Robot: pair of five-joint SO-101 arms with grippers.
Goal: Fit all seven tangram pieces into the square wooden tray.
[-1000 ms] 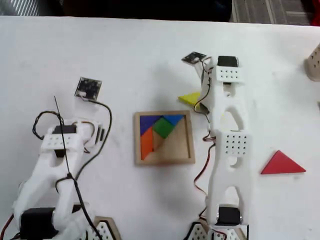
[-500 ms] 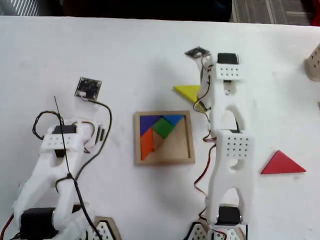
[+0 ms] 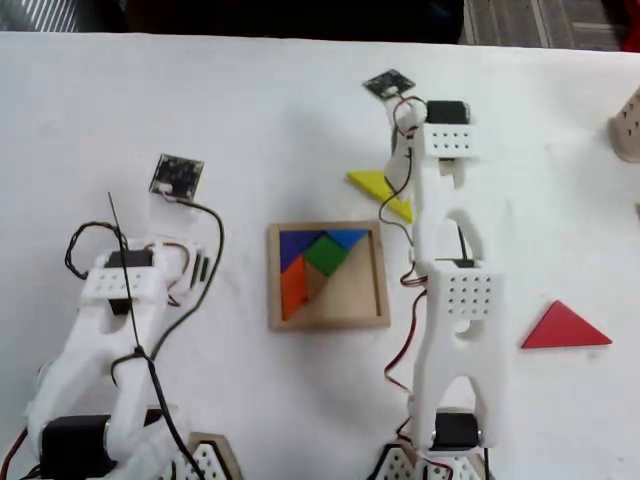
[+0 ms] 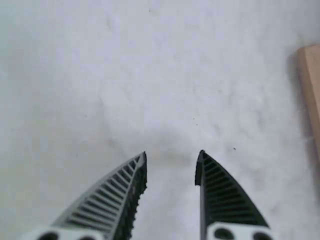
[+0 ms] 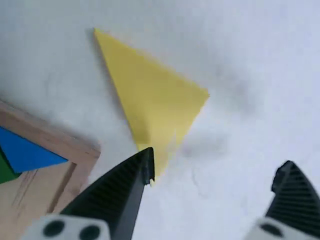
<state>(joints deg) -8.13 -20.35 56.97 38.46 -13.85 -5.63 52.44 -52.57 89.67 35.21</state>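
The right gripper [image 5: 217,167] is held wide open over the table [image 5: 260,60]. One dark finger [image 5: 125,190] is set at a sharp corner of the yellow triangle [image 5: 150,100], and the other is parked over bare white surface well to the side. Whether that finger is actually pressed on the triangle cannot be told. From the right wrist the triangle is seen lying flat, just off a corner of the wooden tray [image 5: 50,135] with a narrow strip of table between them, and a blue piece [image 5: 25,152] is glimpsed inside the rim.

The left gripper [image 4: 171,157] is parted too, though less widely. Its ribbed fingers are pointed down at plain table, with one edge of the tray close by.

The wider layout is supplied by the high view. The tray [image 3: 328,321] is placed between the left arm [image 3: 120,285] and the right arm [image 3: 458,295]. A purple piece [image 3: 290,245], the blue piece and a green piece [image 3: 325,255] are packed along its far edge, and an orange piece [image 3: 293,285] is set against its left wall. The near and right parts are left as bare wood.

The yellow triangle is shown beyond the tray's far right corner, tucked against the right arm. A red triangle [image 3: 563,328] is left out on the far side of that arm, well apart from the tray.
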